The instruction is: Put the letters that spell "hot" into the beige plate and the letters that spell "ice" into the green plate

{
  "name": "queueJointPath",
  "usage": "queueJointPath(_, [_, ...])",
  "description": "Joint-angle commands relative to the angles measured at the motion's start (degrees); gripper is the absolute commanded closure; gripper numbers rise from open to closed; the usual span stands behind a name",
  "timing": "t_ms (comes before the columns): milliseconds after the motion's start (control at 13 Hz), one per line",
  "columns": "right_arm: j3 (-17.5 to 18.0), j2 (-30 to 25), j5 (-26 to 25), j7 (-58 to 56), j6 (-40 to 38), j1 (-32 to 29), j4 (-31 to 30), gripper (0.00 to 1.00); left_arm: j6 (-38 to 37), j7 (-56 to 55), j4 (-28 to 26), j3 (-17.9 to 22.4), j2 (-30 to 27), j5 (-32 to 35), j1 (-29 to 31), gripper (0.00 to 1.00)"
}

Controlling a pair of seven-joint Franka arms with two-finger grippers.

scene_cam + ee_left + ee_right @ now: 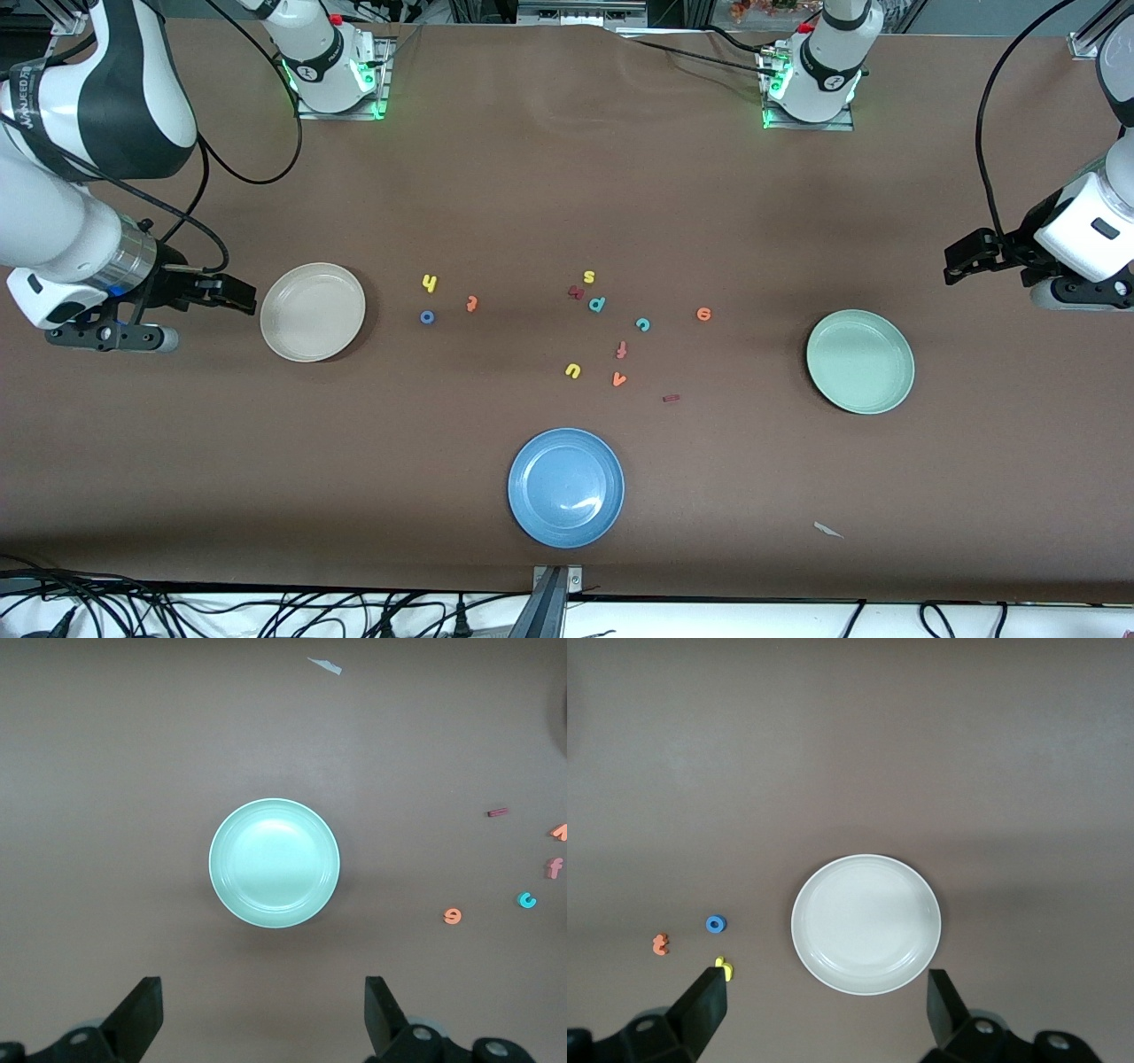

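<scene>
- Beige plate [313,312]: we are finding it empty at the frame's mid-left, the yellow "h" [430,283], blue "o" [427,316] and orange "t" [471,304] lying just beside it on the table [567,177].
- Green plate [860,361]: we are finding it empty at mid-right; the orange "e" [703,314], teal "c" [642,324] and dark red "i" [671,398] are lying apart toward centre.
- Handling: we are judging the letters light, soft foam lying flat, so we are advising a pinch across narrow strokes, the "o" across its ring.
- Right claw [232,295]: hanging open and empty beside the beige plate.
- Left claw [966,255]: hanging open and empty at the right edge, above the green plate in frame.
</scene>
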Motion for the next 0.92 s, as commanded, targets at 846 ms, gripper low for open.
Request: queueJointPath(846, [0.0, -0.5, -0.4, 0.1, -0.5, 0.0, 0.7, 0.00, 0.6, 1.2, -0.7, 0.0, -0.8, -0.7, 0.3, 0.00])
